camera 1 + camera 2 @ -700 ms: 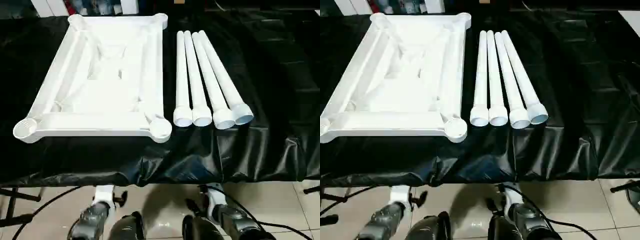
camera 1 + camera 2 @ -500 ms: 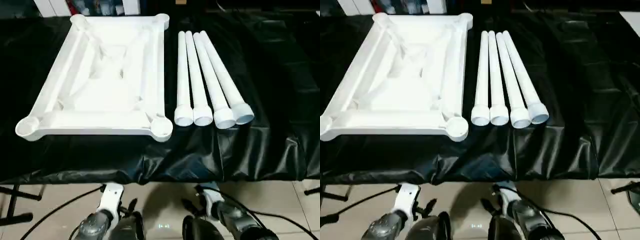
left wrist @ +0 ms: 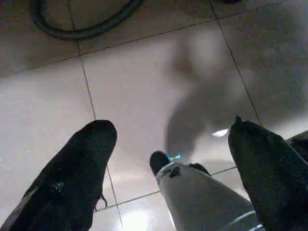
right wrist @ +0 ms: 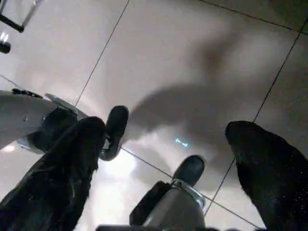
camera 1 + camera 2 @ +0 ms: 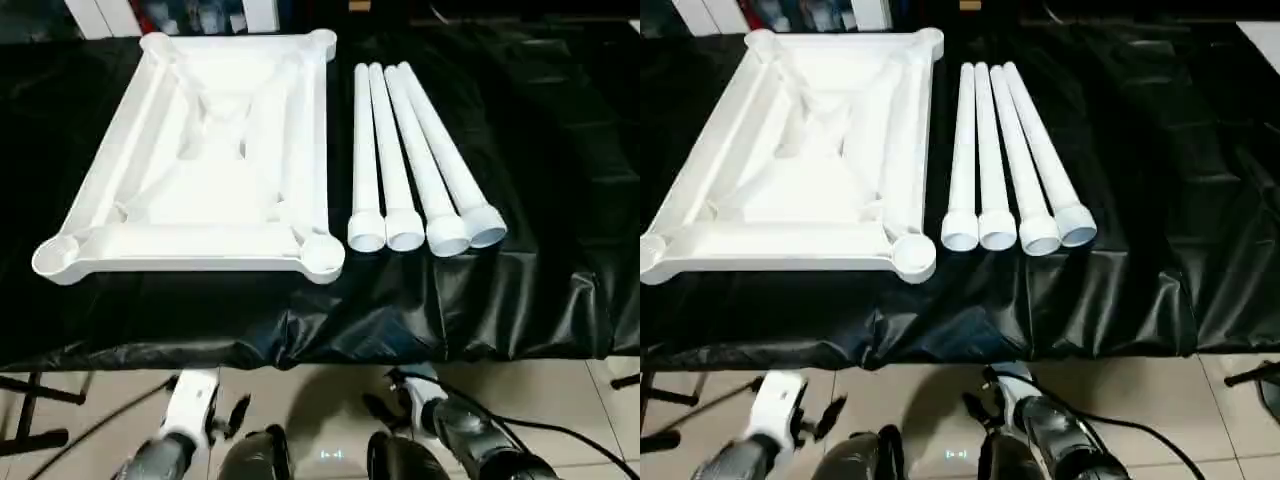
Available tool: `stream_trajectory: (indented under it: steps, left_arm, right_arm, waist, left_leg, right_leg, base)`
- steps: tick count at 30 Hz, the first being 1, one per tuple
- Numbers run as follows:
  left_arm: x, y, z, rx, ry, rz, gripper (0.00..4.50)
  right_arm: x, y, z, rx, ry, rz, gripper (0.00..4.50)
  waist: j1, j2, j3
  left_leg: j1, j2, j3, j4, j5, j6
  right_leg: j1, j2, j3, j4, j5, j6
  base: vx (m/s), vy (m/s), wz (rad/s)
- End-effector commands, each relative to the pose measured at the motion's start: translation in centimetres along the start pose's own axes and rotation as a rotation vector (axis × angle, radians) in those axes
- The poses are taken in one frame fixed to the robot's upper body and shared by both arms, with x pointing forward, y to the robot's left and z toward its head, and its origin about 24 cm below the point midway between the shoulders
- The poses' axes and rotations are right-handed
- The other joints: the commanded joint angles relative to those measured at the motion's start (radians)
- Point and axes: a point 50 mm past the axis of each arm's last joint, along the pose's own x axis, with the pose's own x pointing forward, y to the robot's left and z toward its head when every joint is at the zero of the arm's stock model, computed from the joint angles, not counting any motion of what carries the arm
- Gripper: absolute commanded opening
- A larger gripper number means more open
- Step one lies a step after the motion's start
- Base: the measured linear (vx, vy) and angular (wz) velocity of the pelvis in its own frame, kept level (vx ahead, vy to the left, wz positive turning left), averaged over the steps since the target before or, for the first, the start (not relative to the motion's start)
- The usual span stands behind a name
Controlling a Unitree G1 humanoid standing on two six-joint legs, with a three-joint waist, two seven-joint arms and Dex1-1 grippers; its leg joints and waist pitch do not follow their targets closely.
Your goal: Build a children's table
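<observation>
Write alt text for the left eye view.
A white tabletop lies ribbed underside up on a black-covered table, with four white legs laid side by side to its right, wide ends toward the robot. Below the table edge, both arms hang low over a tiled floor.

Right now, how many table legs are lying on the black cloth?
4. The legs lie side by side right of the tabletop; none looks hidden.
</observation>
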Motion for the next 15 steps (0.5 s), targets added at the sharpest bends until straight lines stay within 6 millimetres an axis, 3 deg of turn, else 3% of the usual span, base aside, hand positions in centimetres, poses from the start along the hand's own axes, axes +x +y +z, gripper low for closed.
stream_trajectory:
  steps: [1, 6, 7, 9, 10, 11, 13, 15]
  left_arm:
    - [-0.7, 0.6, -0.9, 0.003, 0.051, 0.045, 4.23]
    - [0.2, 1.1, -1.1, -0.006, 0.103, 0.098, 4.23]
    - [0.6, 1.1, -0.9, -0.005, 0.106, 0.098, 4.23]
    - [1.9, 0.5, -0.8, -0.003, 0.133, 0.053, 4.23]
    - [2.2, 0.3, -0.8, 0.000, 0.143, 0.031, 4.23]
    - [2.7, -0.1, -1.0, -0.001, 0.174, 0.001, 4.23]
    - [3.0, -0.4, -1.4, -0.001, 0.212, -0.030, 4.23]
    - [3.1, -0.7, -1.6, 0.015, 0.234, -0.051, 4.23]
  right_arm:
    - [0.0, 0.0, -0.7, 0.089, 0.008, -0.055, 4.48]
    - [-0.1, -0.5, -0.6, 0.128, -0.006, -0.149, 4.48]
    - [-0.1, -0.6, -0.6, 0.123, -0.002, -0.171, 4.48]
    - [-0.1, -0.8, -0.6, 0.113, 0.022, -0.196, 4.48]
    - [-0.1, -0.9, -0.7, 0.122, 0.032, -0.199, 4.48]
    - [-0.1, -1.0, -0.7, 0.096, 0.049, -0.197, 4.48]
    - [-0.2, -1.2, -0.8, 0.061, 0.073, -0.177, 4.48]
    - [-0.3, -1.4, -0.9, 0.018, 0.101, -0.173, 4.48]
  waist:
    - [0.002, 0.009, -0.058]
    - [0.000, 0.017, -0.054]
    - [0.000, 0.015, -0.055]
    - [0.000, 0.011, -0.055]
    - [-0.001, 0.004, -0.050]
    - [-0.003, 0.008, -0.041]
    - [-0.006, 0.006, -0.042]
    - [-0.014, 0.005, -0.034]
  left_leg:
    - [0.022, 0.096, -0.041, -0.073, -0.131, 0.135]
    - [0.029, 0.089, -0.041, -0.076, -0.162, 0.094]
    - [0.028, 0.087, -0.042, -0.075, -0.156, 0.090]
    - [0.026, 0.083, -0.042, -0.073, -0.139, 0.092]
    - [0.025, 0.082, -0.041, -0.073, -0.130, 0.099]
    - [0.023, 0.080, -0.043, -0.076, -0.131, 0.102]
    - [0.024, 0.082, -0.045, -0.075, -0.130, 0.099]
    - [0.019, 0.081, -0.048, -0.076, -0.113, 0.111]
  right_leg:
    - [0.043, -0.113, 0.066, -0.060, 0.084, -0.331]
    - [0.036, -0.108, 0.067, -0.070, 0.004, -0.305]
    - [0.038, -0.110, 0.068, -0.069, 0.005, -0.303]
    - [0.040, -0.110, 0.068, -0.067, 0.013, -0.298]
    - [0.037, -0.110, 0.069, -0.069, 0.016, -0.292]
    - [0.035, -0.110, 0.069, -0.070, 0.005, -0.282]
    - [0.037, -0.113, 0.068, -0.068, 0.003, -0.278]
    - [0.038, -0.111, 0.067, -0.066, 0.047, -0.272]
  base:
    - [0.000, 0.000, 0.00]
    - [0.000, 0.000, 0.00]
    - [0.000, 0.000, 0.00]
    - [0.000, 0.000, 0.00]
    - [0.000, 0.000, 0.00]
    - [0.000, 0.000, 0.00]
    - [0.000, 0.000, 0.00]
    - [0.000, 0.000, 0.00]
